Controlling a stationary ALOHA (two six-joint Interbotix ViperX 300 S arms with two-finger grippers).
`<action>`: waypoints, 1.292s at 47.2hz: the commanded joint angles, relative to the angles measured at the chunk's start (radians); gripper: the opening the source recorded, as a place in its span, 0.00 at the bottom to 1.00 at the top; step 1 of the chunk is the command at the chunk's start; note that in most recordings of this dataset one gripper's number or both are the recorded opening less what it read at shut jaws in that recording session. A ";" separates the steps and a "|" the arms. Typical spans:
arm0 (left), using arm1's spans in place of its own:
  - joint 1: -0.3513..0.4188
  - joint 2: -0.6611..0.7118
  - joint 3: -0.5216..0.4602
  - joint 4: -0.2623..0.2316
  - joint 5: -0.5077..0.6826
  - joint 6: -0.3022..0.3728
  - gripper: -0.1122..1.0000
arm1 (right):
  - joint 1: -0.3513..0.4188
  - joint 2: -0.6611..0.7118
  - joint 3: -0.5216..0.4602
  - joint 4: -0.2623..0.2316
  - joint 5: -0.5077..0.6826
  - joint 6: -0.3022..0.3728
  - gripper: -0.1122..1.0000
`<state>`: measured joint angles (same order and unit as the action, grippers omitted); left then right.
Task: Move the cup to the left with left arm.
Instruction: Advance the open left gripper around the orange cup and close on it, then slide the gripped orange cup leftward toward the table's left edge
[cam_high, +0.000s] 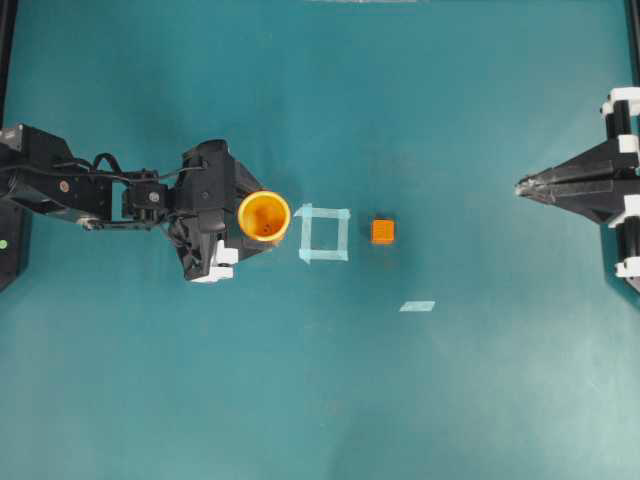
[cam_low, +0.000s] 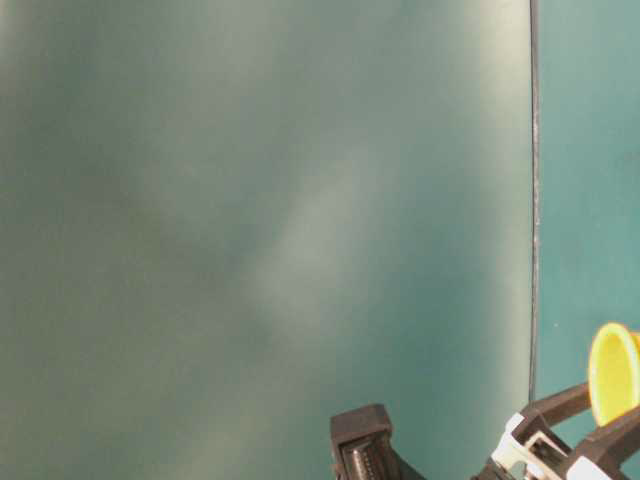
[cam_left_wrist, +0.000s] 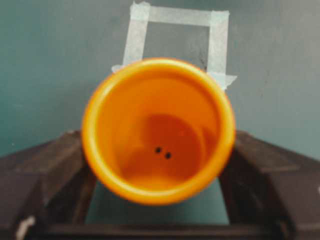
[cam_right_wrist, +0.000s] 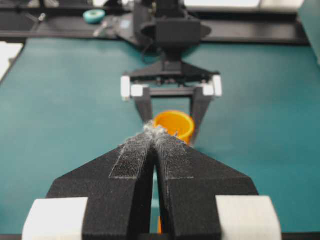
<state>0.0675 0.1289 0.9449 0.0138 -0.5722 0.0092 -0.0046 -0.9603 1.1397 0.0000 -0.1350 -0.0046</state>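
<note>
I see the small round yellow-orange plastic cup (cam_high: 264, 216) standing upright on the teal table (cam_high: 450, 380), just left of the pale tape square (cam_high: 324, 233). From the left wrist camera its rim overlaps the near edge of that square, and two tiny dark dots sit on the cup's darker orange floor.

The black left arm (cam_high: 70, 185) reaches in from the left; its two-fingered left gripper (cam_left_wrist: 159, 165) straddles the cup, one black finger (cam_left_wrist: 47, 167) on each side. Jaws stand spread about the cup's width. I cannot tell whether the fingers actually press the wall or just flank it, so the clamp is unconfirmed.

A small orange cube (cam_high: 382, 231) sits right of the tape square, apart from it. A short loose tape strip (cam_high: 417, 306) lies nearer and further right.

The right gripper (cam_high: 527, 186) is parked at the far right, well apart from everything, with its pointed jaws pressed together and nothing between them.
</note>
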 joint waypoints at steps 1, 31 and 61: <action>0.000 -0.015 -0.009 0.003 -0.012 -0.002 0.70 | -0.002 0.006 -0.031 -0.002 -0.005 0.002 0.10; -0.028 -0.107 0.031 0.003 -0.015 -0.003 0.68 | 0.000 0.003 -0.032 -0.002 0.017 0.003 0.10; -0.044 -0.288 0.238 0.003 -0.006 -0.006 0.68 | -0.002 0.006 -0.032 0.002 0.014 0.003 0.10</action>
<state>0.0307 -0.1212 1.1704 0.0153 -0.5752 0.0031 -0.0046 -0.9603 1.1397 0.0000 -0.1150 -0.0031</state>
